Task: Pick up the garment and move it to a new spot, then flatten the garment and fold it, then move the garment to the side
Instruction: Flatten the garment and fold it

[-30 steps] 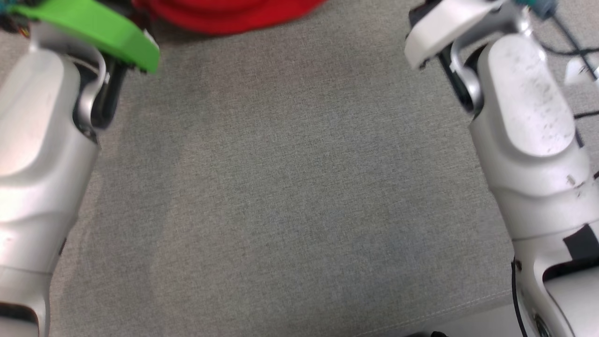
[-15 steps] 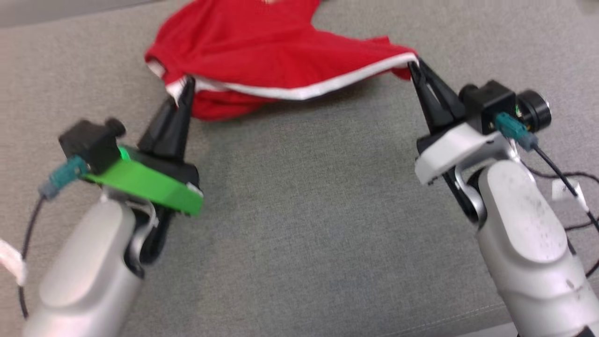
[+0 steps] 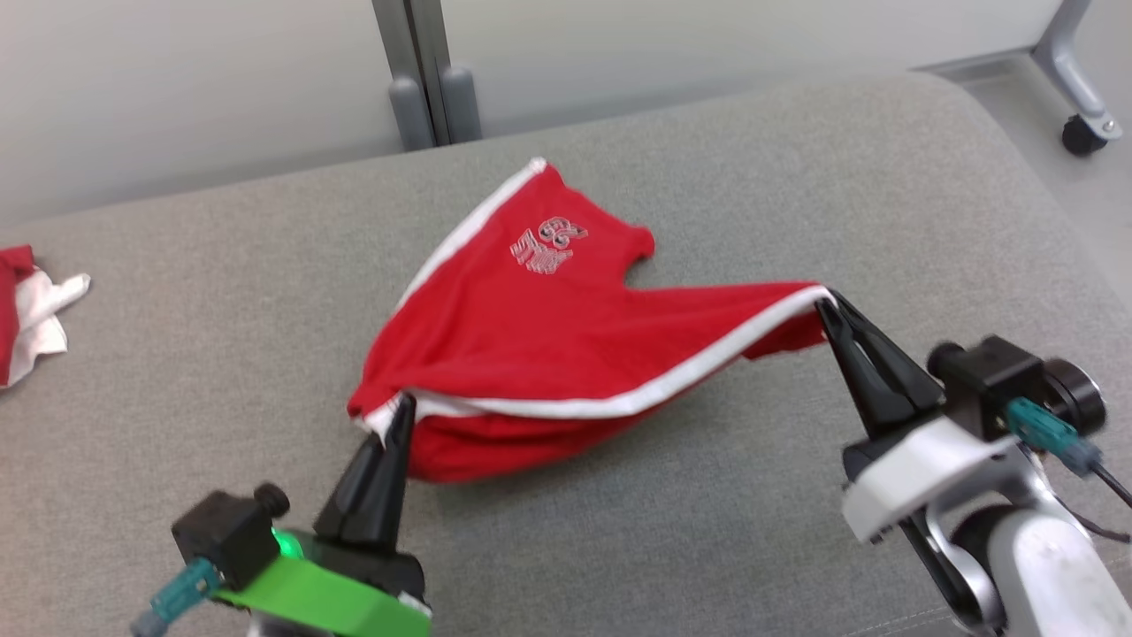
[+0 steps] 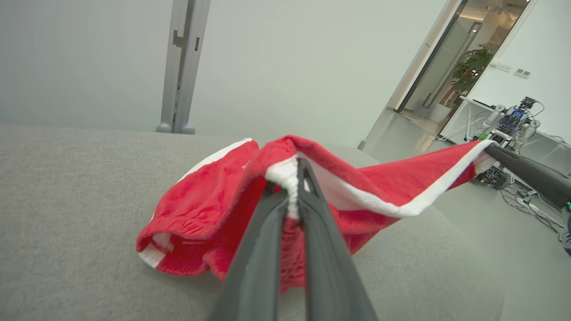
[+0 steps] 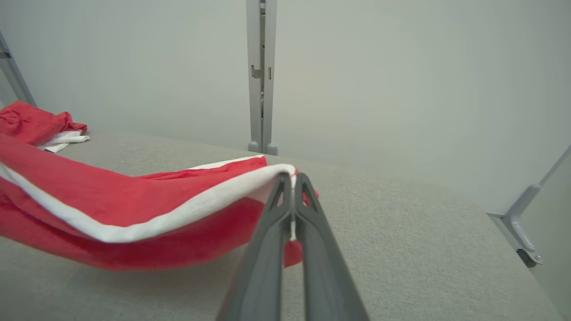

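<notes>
Garment (image 3: 548,336): soft red fabric, white ribbed trim, pale stitched logo on the upper panel, bunched into a rough triangle. It is held up at two corners over a grey woven cushion (image 3: 752,221) with a rounded corner, and the far end is rested on the cushion. Left tool (image 3: 403,405) is clamped on the white waistband at the near-left end. Right tool (image 3: 824,304) is clamped on the white-edged corner at the right end. The trim is hung in a sagging line between them. Both tools have long, dark, tapered fingers, closed on fabric. A crumpled red-and-white cloth (image 3: 31,305) is seen at the cushion's left edge, well apart. A grey metal post (image 3: 429,71) is seen behind.
</notes>
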